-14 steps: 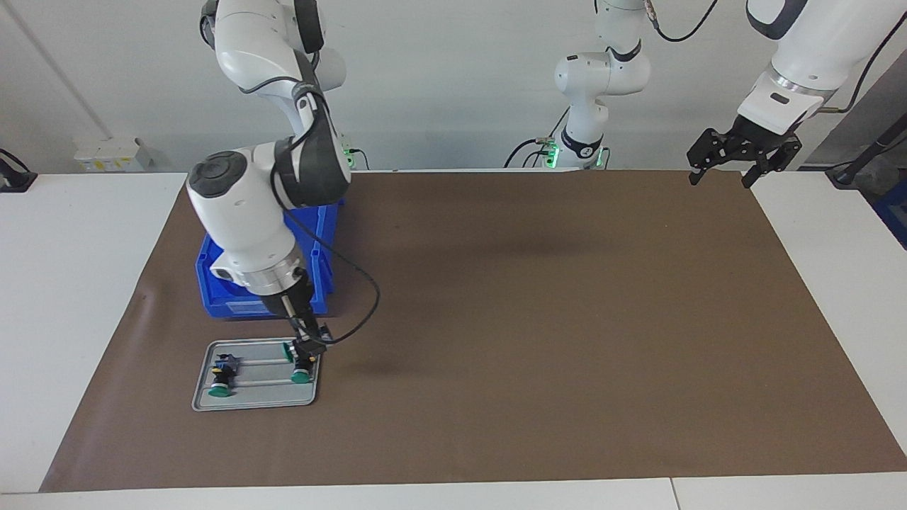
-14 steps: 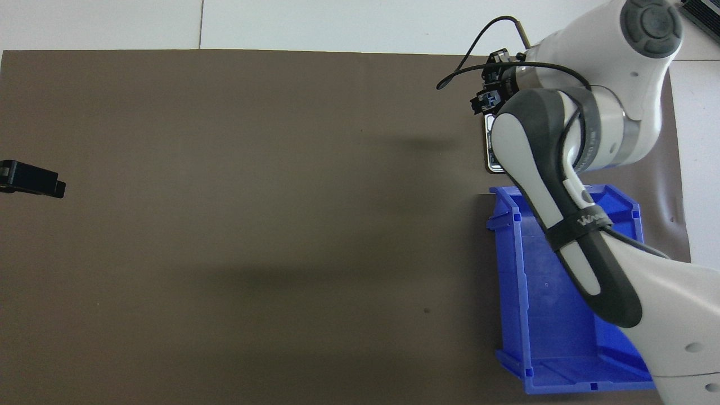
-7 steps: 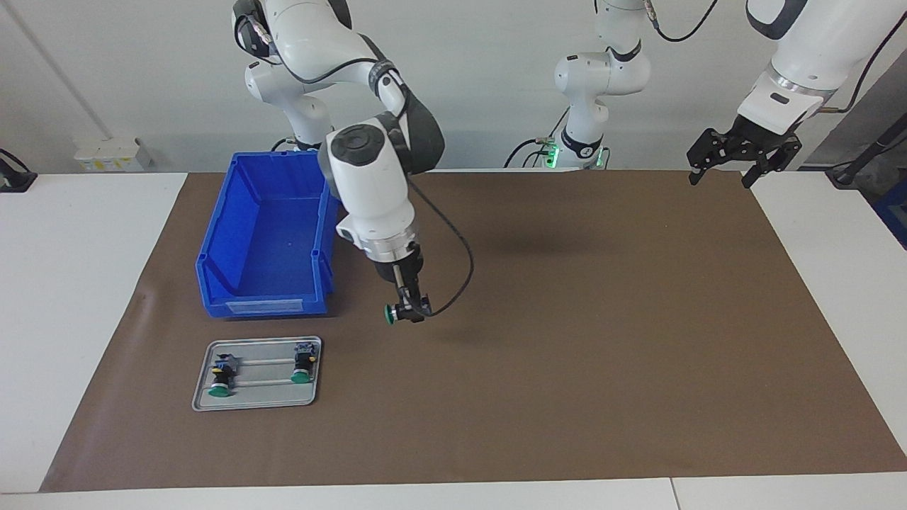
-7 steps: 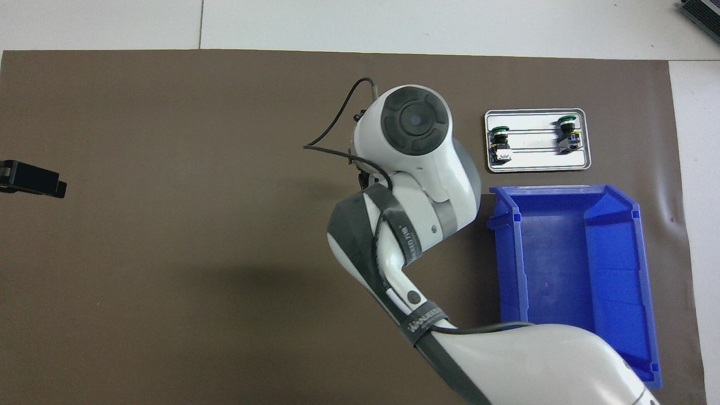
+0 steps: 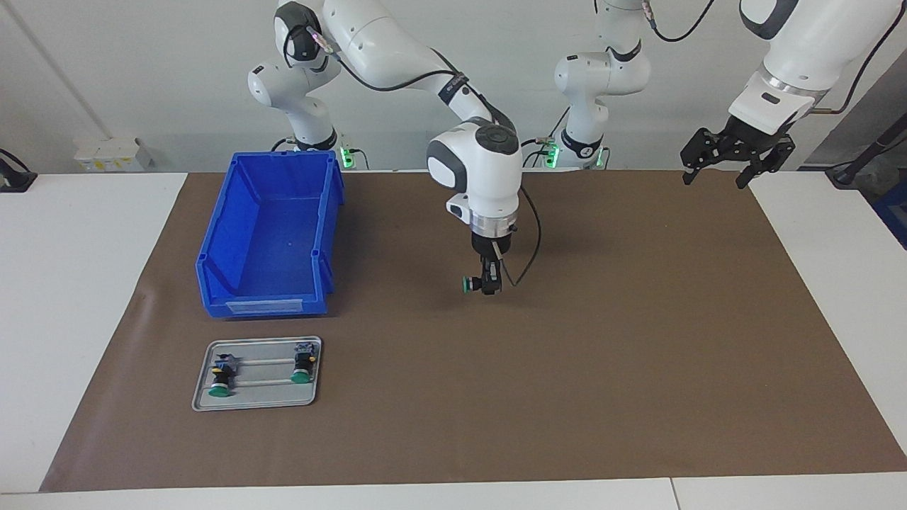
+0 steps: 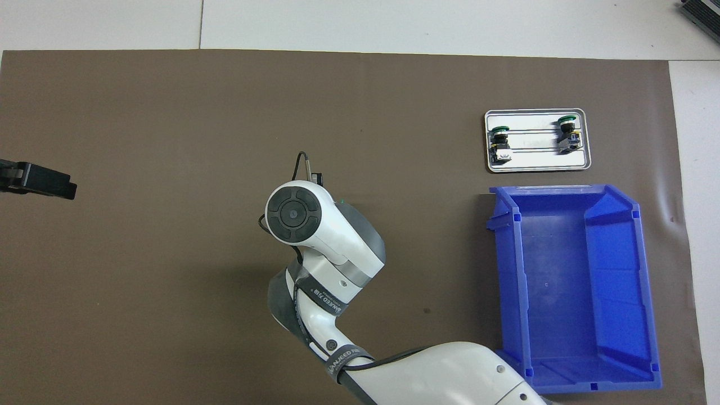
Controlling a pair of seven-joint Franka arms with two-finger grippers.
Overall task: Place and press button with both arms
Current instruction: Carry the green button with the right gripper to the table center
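Covering the white table [image 5: 78, 283], a brown mat [image 5: 602, 368] lies under the right end effector [image 5: 489, 285] pinching a button [image 5: 469, 284].

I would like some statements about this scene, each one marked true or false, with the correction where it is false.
1. The right hand holds a green-capped button above the brown mat. True.
2. The blue bin contains two buttons. False: it looks empty.
3. Two buttons lie on the metal tray. True.
4. The left hand is pressing a button. False: it waits open in the air, over the mat's edge, holding nothing.
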